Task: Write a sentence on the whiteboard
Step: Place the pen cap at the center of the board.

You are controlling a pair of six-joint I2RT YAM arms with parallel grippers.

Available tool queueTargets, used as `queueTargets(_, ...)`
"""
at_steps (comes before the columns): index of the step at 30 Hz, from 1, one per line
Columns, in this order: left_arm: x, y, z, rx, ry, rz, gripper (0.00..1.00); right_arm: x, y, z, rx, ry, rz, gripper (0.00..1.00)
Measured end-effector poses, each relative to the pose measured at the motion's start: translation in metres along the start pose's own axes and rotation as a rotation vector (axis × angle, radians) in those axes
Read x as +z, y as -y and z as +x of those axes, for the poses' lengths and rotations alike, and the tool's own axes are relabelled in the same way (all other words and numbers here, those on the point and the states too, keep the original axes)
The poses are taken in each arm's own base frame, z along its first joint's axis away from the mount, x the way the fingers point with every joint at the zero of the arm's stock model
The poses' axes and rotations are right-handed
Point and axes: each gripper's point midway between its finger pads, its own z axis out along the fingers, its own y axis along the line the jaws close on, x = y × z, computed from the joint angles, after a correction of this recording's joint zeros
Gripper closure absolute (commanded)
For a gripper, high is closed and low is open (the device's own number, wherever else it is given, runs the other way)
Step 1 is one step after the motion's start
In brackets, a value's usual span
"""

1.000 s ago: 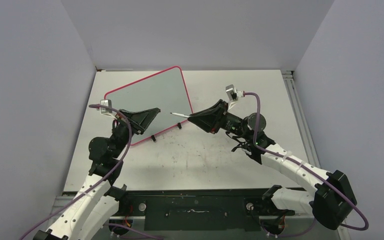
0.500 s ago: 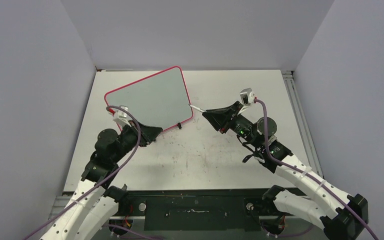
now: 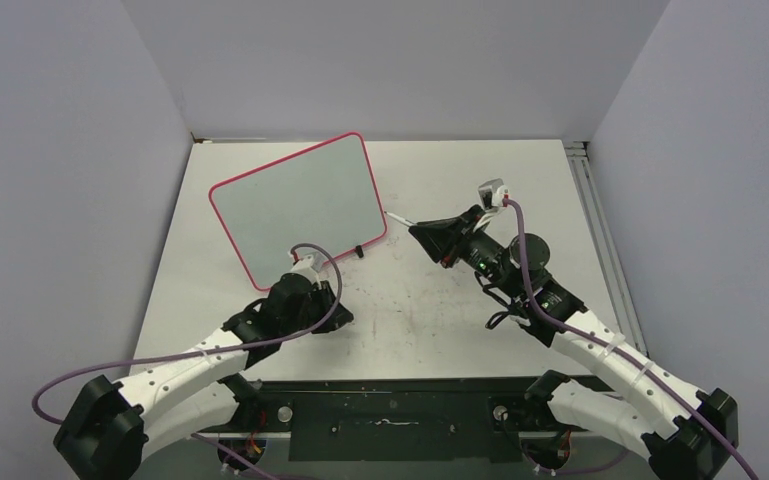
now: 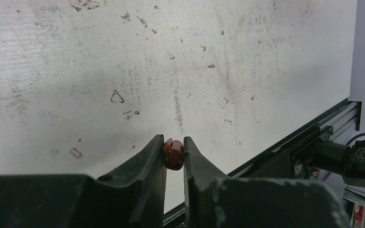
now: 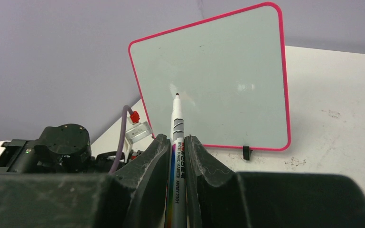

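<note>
The whiteboard [image 3: 300,200] with its pink-red frame stands tilted at the back left of the table. It also shows in the right wrist view [image 5: 218,76], and its face is blank; no sentence is visible. My right gripper [image 3: 422,236] is shut on a white whiteboard marker [image 5: 177,124], uncapped. The marker [image 3: 398,217] has its tip just off the board's right edge, apart from it. My left gripper [image 3: 337,314] is low over the tabletop in front of the board. It is shut on a small red marker cap [image 4: 173,155].
The tabletop [image 3: 430,320] is white and scuffed. A black rail [image 4: 313,137] runs along its near edge, close to the left gripper. A black foot [image 5: 247,152] props the board. The left arm [image 5: 61,142] lies left of the marker. Grey walls enclose three sides.
My left gripper has left the board's lower left edge and swung to the front centre of the table. My right gripper drew the marker off the board to the right.
</note>
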Motion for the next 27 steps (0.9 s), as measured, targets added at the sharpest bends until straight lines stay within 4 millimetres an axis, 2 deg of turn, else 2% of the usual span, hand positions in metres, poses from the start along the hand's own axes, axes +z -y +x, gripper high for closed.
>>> queueTargets(7,0.023,-0.011,0.013,-0.010,-0.038,-0.017,1.00,0.002,0.001,0.006,0.003,-0.017,0.003,0.95)
queueTargets(15,0.032,-0.023,0.024,-0.014,-0.073,-0.050,0.89,0.003,0.001,0.009,0.003,-0.028,0.004,0.95)
queueTargets(20,0.036,-0.030,0.029,-0.015,-0.092,-0.080,0.86,0.005,0.003,0.014,0.005,-0.041,0.009,0.95)
queueTargets(24,0.037,-0.037,0.033,-0.015,-0.104,-0.107,0.77,0.005,0.002,0.016,0.006,-0.046,0.011,0.95)
queueTargets(27,0.037,-0.039,0.032,-0.013,-0.099,-0.120,0.64,0.005,0.003,0.016,0.006,-0.045,0.012,0.95)
